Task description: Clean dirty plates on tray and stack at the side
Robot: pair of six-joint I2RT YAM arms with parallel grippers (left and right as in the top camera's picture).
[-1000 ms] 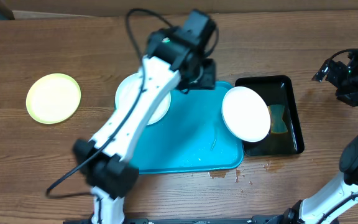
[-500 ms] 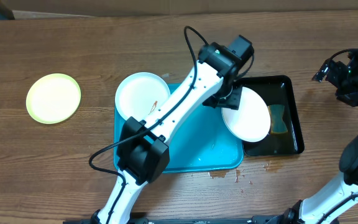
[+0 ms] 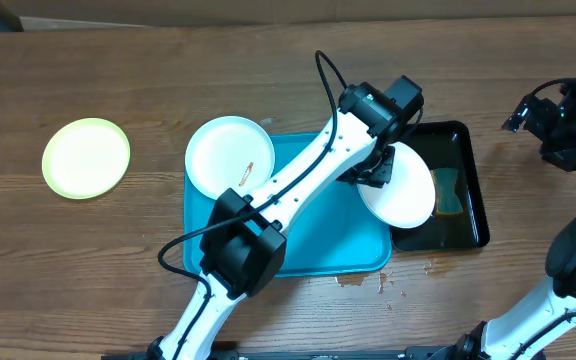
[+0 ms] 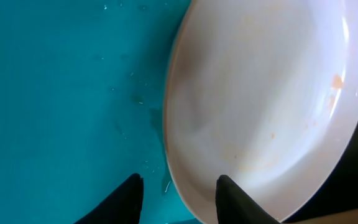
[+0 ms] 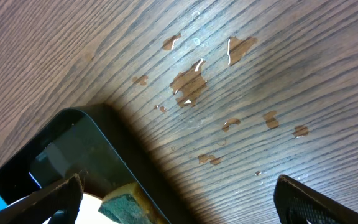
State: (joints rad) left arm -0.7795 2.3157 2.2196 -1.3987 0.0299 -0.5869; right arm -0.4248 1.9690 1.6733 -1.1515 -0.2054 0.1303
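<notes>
Left claw (image 4: 179, 200) sits at the rim of the right white plate (image 4: 260, 106). One finger is over the tray (image 4: 61, 93) and the other over the plate's face. The rim runs between them, jaws apart with a gap on each side, gripping nothing. Plate overhangs the tray's right edge onto the black tray (image 3: 463, 140) and carries faint orange specks. Right claw (image 5: 176, 186) is wide open and empty above the bench (image 5: 260, 81).

Versus one second back: left arm has come down to the right plate. Plates and right claw unmoved.
</notes>
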